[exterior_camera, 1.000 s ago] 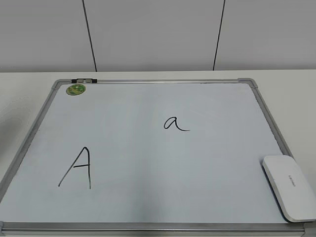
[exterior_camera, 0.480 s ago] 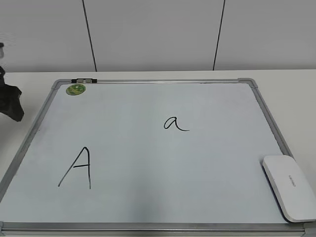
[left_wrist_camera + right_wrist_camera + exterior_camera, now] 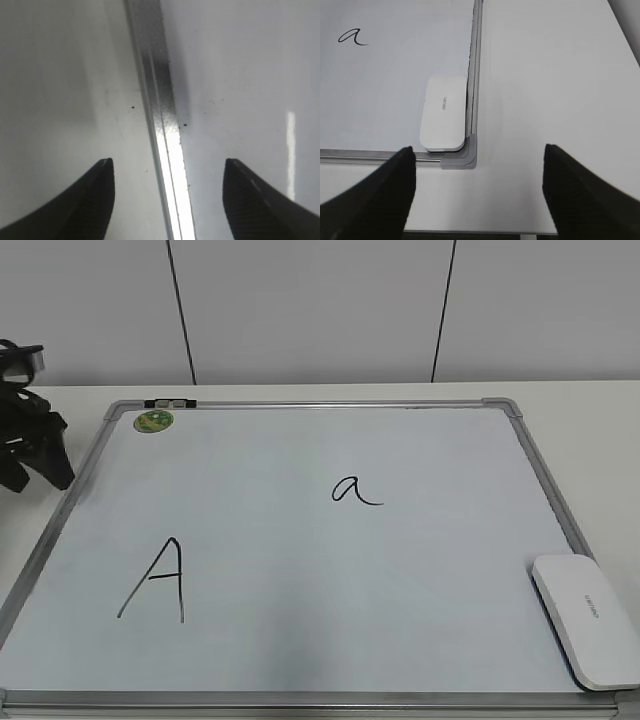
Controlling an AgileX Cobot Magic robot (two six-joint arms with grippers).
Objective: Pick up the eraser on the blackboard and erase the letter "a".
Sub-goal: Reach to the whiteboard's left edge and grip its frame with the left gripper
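Note:
The blackboard (image 3: 300, 640) is a pale whiteboard with a silver frame lying flat on the table. The white eraser (image 3: 590, 618) lies in its near right corner; it also shows in the right wrist view (image 3: 444, 113). The letter "a" (image 3: 354, 491) is in thin black marker near the board's middle, and shows in the right wrist view (image 3: 353, 36). My left gripper (image 3: 38, 455) is open, at the board's left edge, straddling the frame (image 3: 165, 125). My right gripper (image 3: 477, 192) is open and empty over bare table, just in front of the board's corner cap (image 3: 462, 159); it is out of the exterior view.
A larger capital "A" (image 3: 158, 580) is drawn at the board's near left. A round green magnet (image 3: 154, 421) sits at the far left corner beside a small black-and-silver clip (image 3: 170, 402). White table (image 3: 550, 90) surrounds the board; a panelled wall stands behind.
My left arm has come into the exterior view from the left edge and moved right and down toward the board's left frame. The eraser and letters have not moved.

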